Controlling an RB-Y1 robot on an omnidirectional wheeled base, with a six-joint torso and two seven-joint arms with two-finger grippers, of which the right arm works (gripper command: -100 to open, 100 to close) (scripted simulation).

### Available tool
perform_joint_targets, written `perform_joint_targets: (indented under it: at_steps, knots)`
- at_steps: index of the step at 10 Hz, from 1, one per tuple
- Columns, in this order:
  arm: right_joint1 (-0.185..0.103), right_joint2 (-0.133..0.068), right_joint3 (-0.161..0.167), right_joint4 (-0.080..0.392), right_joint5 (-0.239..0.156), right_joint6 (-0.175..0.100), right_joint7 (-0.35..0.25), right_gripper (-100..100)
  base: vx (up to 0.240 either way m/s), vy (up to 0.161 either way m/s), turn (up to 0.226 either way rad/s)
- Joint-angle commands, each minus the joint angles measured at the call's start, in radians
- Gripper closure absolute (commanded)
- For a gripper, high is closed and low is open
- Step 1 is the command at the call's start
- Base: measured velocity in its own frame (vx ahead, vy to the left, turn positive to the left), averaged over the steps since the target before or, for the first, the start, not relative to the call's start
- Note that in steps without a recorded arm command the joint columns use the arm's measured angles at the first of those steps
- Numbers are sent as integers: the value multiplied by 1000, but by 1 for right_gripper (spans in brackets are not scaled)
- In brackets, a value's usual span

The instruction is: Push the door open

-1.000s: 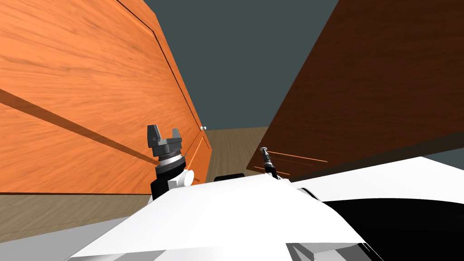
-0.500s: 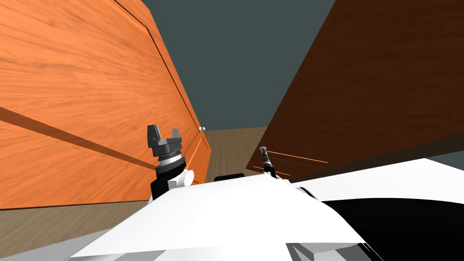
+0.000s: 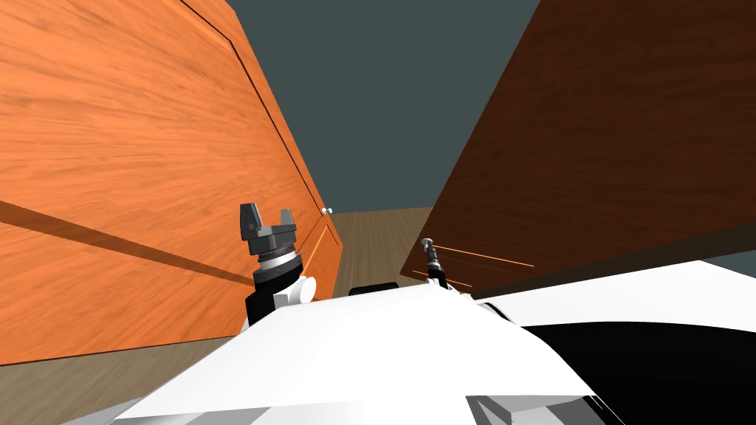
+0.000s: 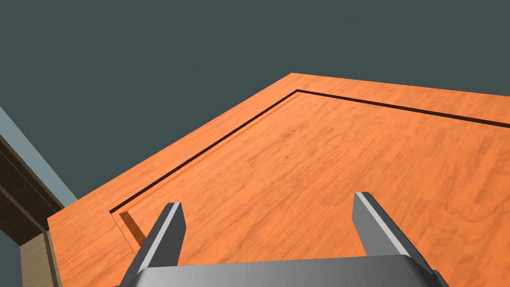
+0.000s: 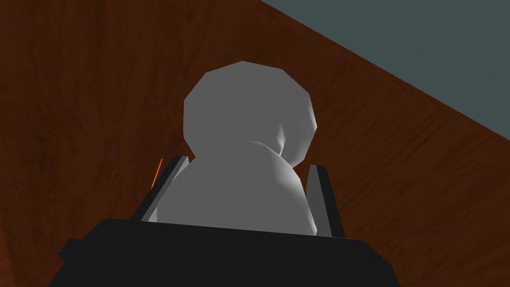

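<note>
Gripping a grey round knob [image 5: 249, 114], the right pincer [image 5: 244, 172] has its two fingers closed on the sides of the knob's nearer bulge. The knob's wider round head stands beyond the fingertips, against the dark brown wooden door [image 5: 89, 99] that carries it. From the head camera this door rises at about two o'clock, a broad shaded slab. The knob sits low on it near the door's edge, at about one o'clock just above the chest. At ten o'clock stands an orange wooden panelled door [image 3: 133, 147], well apart from the brown one. A small white knob [image 3: 330, 210] shows at its far edge near twelve o'clock. Between the two doors a strip of pale wooden floor [image 3: 376, 236] runs away at twelve o'clock toward a dark grey-blue wall [image 3: 384, 96]. The left pincer [image 3: 268, 218] is raised at about eleven o'clock in front of the orange door, its fingers spread wide with nothing between them. Its wrist camera looks along them at the orange door's recessed panel and the dark groove around it; whether the fingertips touch the wood cannot be told.
</note>
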Motion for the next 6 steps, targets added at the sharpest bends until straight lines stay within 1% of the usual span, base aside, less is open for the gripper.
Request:
perform_joint_targets:
  at_steps: [1,2,3,4,5,6]
  knots:
    - [-2,4,-8,-13,-18,7,-50,100,54,-43,-30]
    - [-2,4,-8,-13,-18,7,-65,100,51,-34,-7]
    - [-7,12,-10,-15,-28,9,-102,100,49,-21,-16]
    - [-7,12,-10,-15,-28,9,-107,100,29,-11,-7]
    - [-12,19,-11,-16,-37,11,-148,100,33,-22,-24]
    - [-17,26,-13,-17,-47,13,-175,100,54,-35,-29]
